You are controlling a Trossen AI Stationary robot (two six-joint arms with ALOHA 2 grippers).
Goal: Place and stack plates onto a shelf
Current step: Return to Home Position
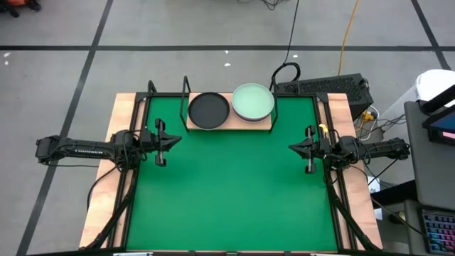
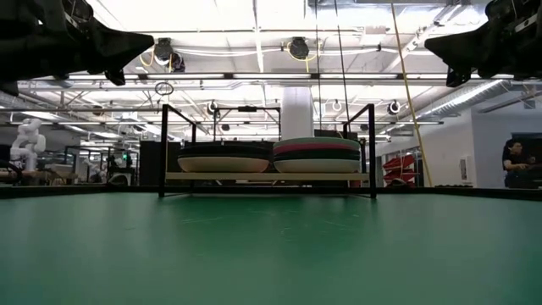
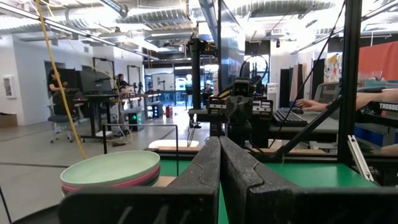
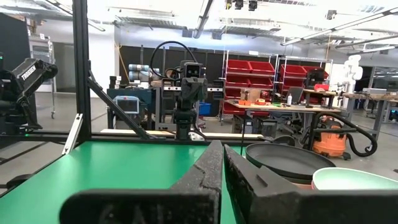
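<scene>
Two stacks of plates sit side by side on the small wooden shelf point(image 1: 229, 128) at the table's far edge. A dark grey plate point(image 1: 209, 110) tops the left stack, a mint green plate point(image 1: 253, 102) tops the right stack. In the low view the left stack point(image 2: 223, 158) shows dark and pale layers, and the right stack point(image 2: 316, 155) shows magenta and dark layers under the mint one. My left gripper point(image 1: 166, 142) hovers shut over the table's left side, my right gripper point(image 1: 304, 148) shut over its right side. Both are well clear of the shelf.
The green mat point(image 1: 234, 192) covers the table. The shelf's black wire frame point(image 2: 163, 148) rises above the plates. A keyboard point(image 1: 328, 88) and cables lie beyond the far right corner. People are in the room behind.
</scene>
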